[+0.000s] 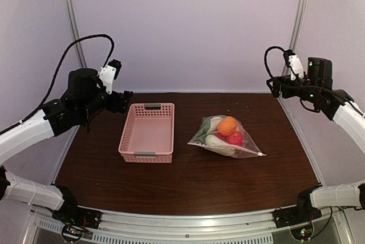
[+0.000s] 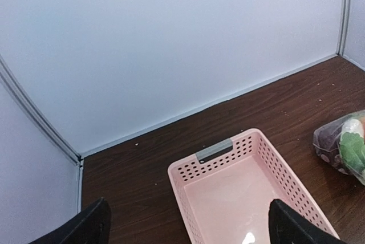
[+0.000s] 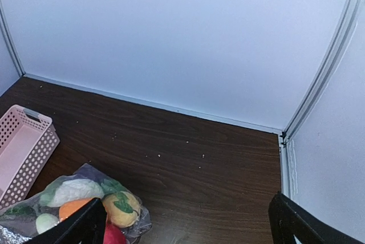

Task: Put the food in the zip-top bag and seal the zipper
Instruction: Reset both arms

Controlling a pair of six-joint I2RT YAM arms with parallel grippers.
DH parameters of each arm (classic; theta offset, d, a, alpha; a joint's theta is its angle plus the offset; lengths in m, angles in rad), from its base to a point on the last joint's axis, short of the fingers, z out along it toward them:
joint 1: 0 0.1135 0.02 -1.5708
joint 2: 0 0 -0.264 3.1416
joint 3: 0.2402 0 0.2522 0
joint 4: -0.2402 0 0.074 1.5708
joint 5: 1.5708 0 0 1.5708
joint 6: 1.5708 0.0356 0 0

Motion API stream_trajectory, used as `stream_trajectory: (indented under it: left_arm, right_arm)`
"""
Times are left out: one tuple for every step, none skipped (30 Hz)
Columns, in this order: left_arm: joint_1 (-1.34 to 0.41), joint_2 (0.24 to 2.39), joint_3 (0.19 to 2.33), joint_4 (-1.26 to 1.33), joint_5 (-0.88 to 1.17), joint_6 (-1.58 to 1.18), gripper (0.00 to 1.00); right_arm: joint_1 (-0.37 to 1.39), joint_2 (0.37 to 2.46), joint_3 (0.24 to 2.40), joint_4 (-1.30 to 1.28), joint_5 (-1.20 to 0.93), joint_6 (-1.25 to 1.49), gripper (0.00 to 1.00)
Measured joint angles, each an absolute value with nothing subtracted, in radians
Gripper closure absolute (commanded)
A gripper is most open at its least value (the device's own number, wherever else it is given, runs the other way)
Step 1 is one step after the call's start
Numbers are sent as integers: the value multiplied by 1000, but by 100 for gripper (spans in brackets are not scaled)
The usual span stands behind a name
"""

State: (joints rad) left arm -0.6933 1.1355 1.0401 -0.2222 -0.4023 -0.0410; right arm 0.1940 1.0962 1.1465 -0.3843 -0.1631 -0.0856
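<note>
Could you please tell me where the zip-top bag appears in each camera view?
Top external: the zip-top bag lies right of centre, to the right of the pink basket.
Left wrist: at the right edge, cut off; basket bottom centre.
Right wrist: bottom left; basket at the left edge.
Shared landmark: the pink basket.
</note>
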Motion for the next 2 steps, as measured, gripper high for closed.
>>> stream_trajectory:
  left_arm:
    - [-690, 1126, 1021, -212, -417, -45, 2]
    - [-684, 1116, 995, -193, -429, -51, 2]
  right_arm:
    - [194, 1083, 1118, -350, -140, -75, 0]
    - [194, 1069, 1085, -322, -121, -68, 0]
